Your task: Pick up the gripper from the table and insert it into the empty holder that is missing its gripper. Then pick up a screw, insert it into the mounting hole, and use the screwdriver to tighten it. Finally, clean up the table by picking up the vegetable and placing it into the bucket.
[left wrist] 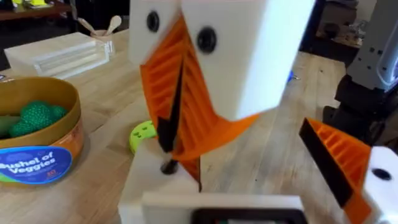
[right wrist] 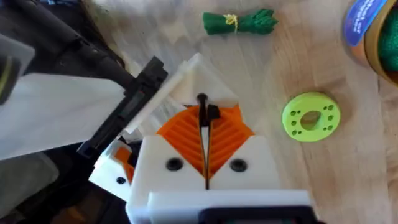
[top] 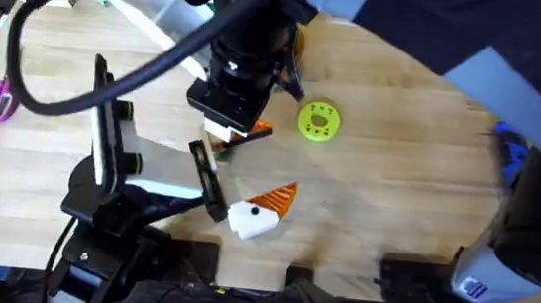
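Gripping a thin screw between closed jaws, my right gripper hovers over the white holder; vegetable lies on the bench; left jaws: cannot tell.

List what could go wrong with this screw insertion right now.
1. The screw is pinched only at the tips of the right gripper, so it could tilt or slip at the hole in the holder.
2. The right arm hangs close over the left gripper; pushing down may knock them together.
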Motion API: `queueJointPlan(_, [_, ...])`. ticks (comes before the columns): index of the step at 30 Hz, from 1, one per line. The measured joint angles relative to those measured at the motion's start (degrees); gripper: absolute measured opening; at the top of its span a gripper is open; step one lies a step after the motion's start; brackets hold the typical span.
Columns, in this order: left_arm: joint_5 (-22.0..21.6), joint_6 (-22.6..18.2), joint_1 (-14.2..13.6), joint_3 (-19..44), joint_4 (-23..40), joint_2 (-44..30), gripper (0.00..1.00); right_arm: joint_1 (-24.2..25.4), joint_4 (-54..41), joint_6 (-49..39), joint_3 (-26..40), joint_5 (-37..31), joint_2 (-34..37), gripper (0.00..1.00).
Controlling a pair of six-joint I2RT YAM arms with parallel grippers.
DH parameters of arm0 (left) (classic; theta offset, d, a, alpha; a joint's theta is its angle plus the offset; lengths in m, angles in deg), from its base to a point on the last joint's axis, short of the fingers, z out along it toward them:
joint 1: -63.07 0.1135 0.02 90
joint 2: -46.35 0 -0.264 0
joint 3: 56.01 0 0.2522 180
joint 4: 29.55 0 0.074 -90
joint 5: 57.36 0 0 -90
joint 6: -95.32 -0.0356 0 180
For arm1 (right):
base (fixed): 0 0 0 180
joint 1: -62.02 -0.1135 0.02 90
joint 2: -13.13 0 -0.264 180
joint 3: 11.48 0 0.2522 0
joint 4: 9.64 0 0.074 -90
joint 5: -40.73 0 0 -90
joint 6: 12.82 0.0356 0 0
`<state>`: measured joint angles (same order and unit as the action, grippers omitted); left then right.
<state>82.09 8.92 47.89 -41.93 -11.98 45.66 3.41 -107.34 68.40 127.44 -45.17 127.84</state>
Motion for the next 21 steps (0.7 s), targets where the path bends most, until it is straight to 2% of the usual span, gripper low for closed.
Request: queueJointPlan(21, [-1.29,0.6,0.07,0.0,-0.08,0.01,0.992,0.0,2.57,0.0,0.04,-0.02,-0.02,0.006])
